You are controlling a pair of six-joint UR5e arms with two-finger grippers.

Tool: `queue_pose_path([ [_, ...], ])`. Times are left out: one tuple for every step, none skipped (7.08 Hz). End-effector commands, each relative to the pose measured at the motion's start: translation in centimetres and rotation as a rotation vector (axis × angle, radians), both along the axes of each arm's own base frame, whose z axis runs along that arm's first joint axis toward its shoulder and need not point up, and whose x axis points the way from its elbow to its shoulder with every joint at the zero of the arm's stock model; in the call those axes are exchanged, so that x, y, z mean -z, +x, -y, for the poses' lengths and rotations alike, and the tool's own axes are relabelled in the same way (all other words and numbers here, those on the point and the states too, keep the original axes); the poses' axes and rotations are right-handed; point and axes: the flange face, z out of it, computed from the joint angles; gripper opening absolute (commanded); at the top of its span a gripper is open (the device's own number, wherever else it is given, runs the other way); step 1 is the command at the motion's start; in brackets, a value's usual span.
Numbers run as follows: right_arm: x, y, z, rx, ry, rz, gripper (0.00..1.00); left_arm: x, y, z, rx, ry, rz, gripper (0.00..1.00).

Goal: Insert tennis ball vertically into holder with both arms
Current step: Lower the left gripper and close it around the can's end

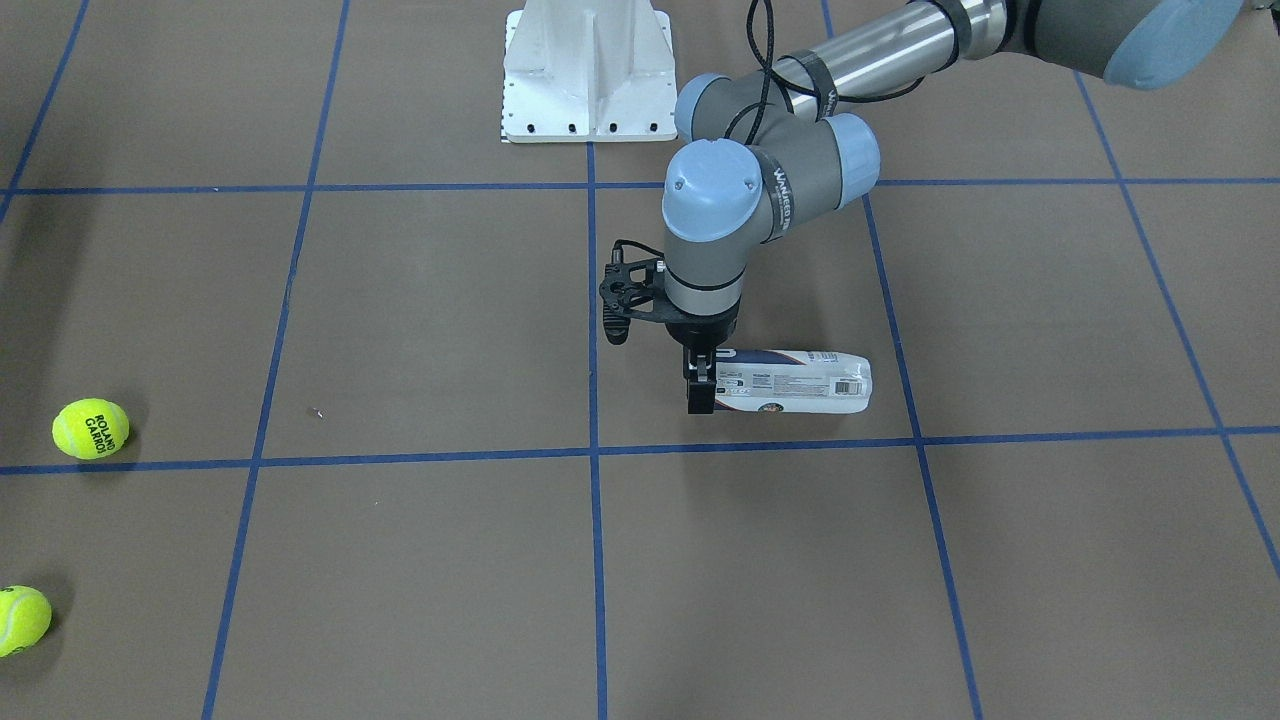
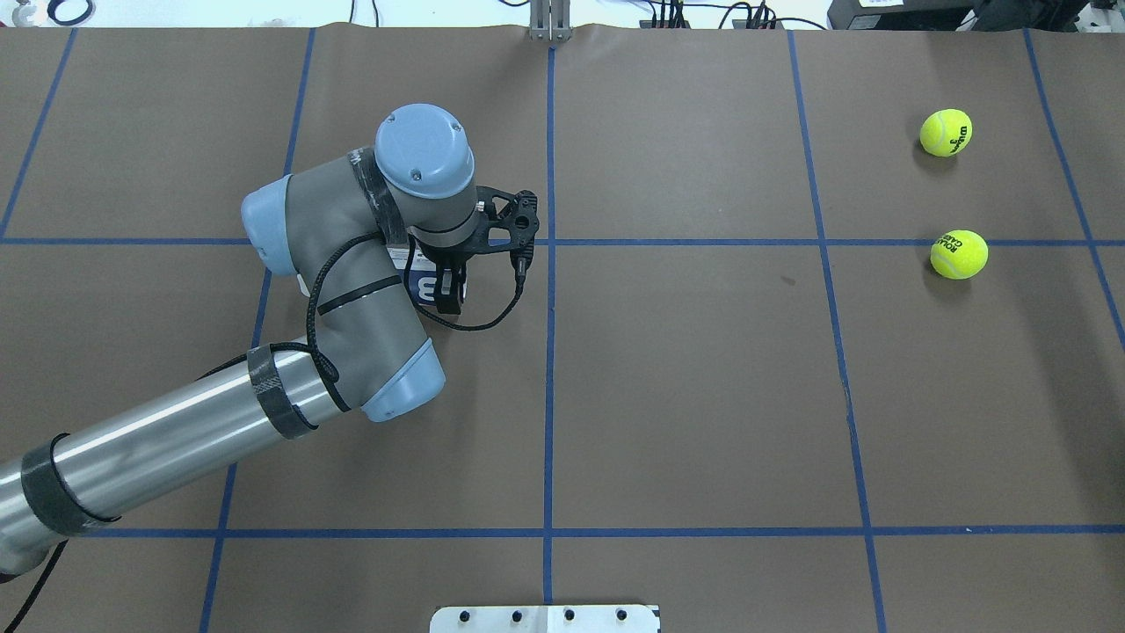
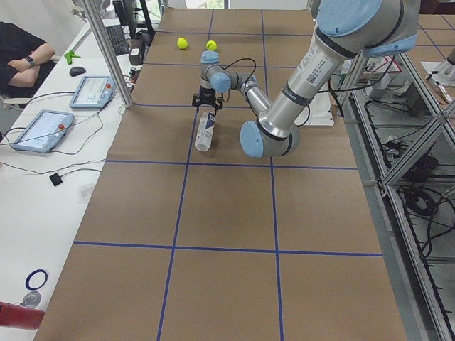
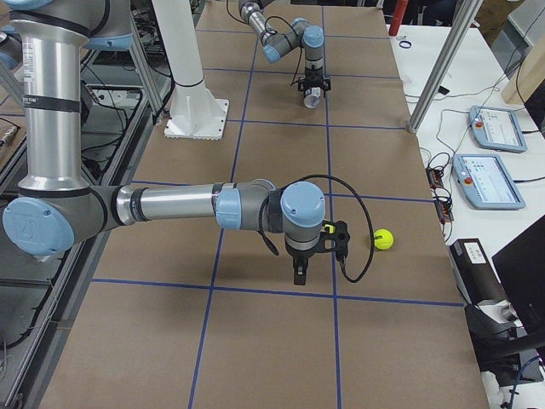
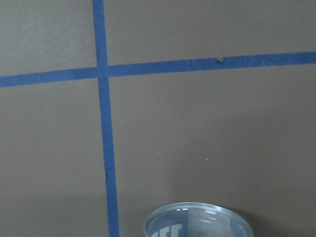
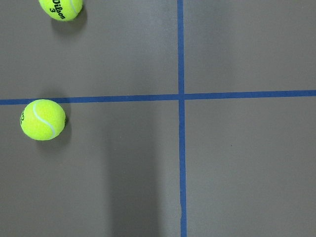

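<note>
Status | left tool [image 1: 700, 385] around holder [image 1: 800, 381] end: cannot tell if clamped | right tool [image 4: 300, 276]: cannot tell spread

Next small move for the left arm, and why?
Probably tip the can upright with the left end effector, once a grip is confirmed. The can lies on its side, the end effector straddles one end, and I can't tell if it's clamped. The ball can't drop in vertically until the mouth faces up.
</note>
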Motion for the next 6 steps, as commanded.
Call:
queue_pose_path([
  [-0.7, 0.0, -0.2, 0.0, -0.014, 0.001, 0.99, -0.1, 0.3, -0.2, -0.005, -0.002, 0.002, 0.99],
  [-0.8, 0.0, -0.2, 0.0, -0.016, 0.001, 0.99, -0.1, 0.3, -0.2, -0.005, -0.002, 0.002, 0.99],
  [-0.7, 0.0, -0.2, 0.0, -0.014, 0.001, 0.99, -0.3, 0.4, -0.2, -0.006, -0.003, 0.004, 0.99],
  [-1.0, 0.0, -0.2, 0.0, -0.02, 0.002, 0.99, -0.7, 0.6, -0.1, -0.007, -0.009, 0.011, 0.99],
  [-1.0, 0.0, -0.2, 0.0, -0.02, 0.002, 0.99, -1.0, 0.8, -0.1, -0.007, -0.012, 0.017, 0.99],
  [-1.0, 0.0, -0.2, 0.0, -0.02, 0.002, 0.99, -1.3, 1.1, -0.3, -0.011, -0.016, 0.022, 0.99],
])
